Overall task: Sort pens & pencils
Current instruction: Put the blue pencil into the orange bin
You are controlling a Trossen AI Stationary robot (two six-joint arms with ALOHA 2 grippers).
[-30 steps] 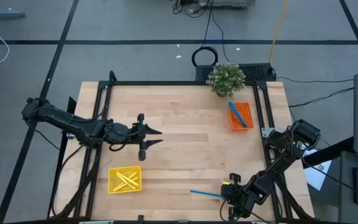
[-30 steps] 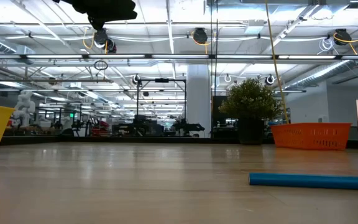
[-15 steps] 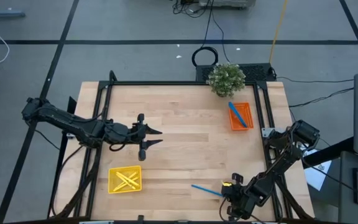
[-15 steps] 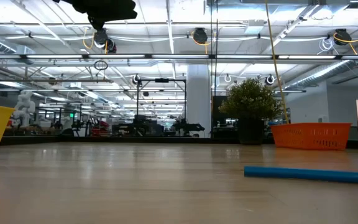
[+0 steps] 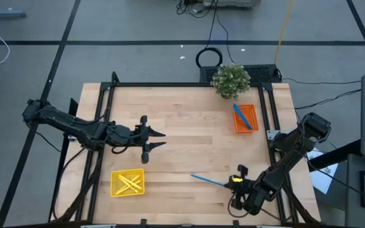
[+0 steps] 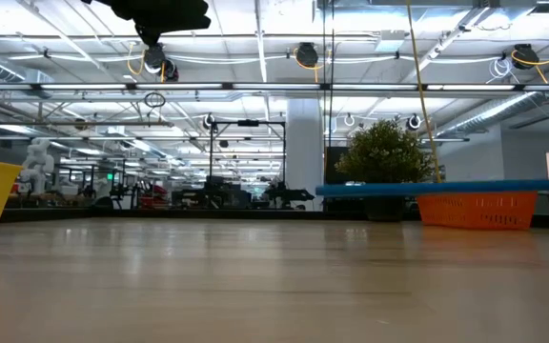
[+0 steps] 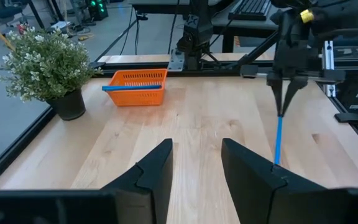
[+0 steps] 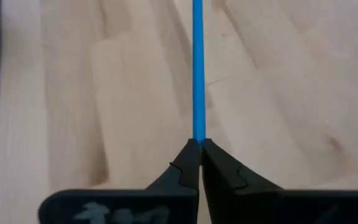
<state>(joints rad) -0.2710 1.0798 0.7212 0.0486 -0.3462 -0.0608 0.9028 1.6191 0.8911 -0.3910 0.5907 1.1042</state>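
My right gripper (image 5: 233, 184) is near the table's front right and is shut on a blue stick (image 5: 209, 180). The stick reaches from it toward the table's left. In the low view the blue stick (image 6: 446, 189) hangs level above the tabletop. My left gripper (image 5: 162, 139) stands open over the table's middle left, holding nothing. A yellow tray (image 5: 127, 182) at the near left holds yellow sticks (image 5: 129, 183). An orange tray (image 5: 245, 118) at the far right holds a blue stick (image 5: 241, 116). My right gripper pinches the blue stick's right end (image 8: 198, 138) between its two fingertips (image 8: 185, 163). The fingers slant down from the table's near right, and the stick runs on from them in their own line. The stick is lifted clear of the table and about level.
A potted plant (image 5: 230, 80) stands at the far edge beside the orange tray. A black frame (image 5: 170, 85) runs along the table's far and side edges. Bare wood (image 5: 195, 139) lies between the two arms.
My right gripper has risen and gone a little toward the table's far edge, tipping less steeply. The blue stick, which lay on the table a second ago, first came up at its right end and now hangs level, clear of the wood.
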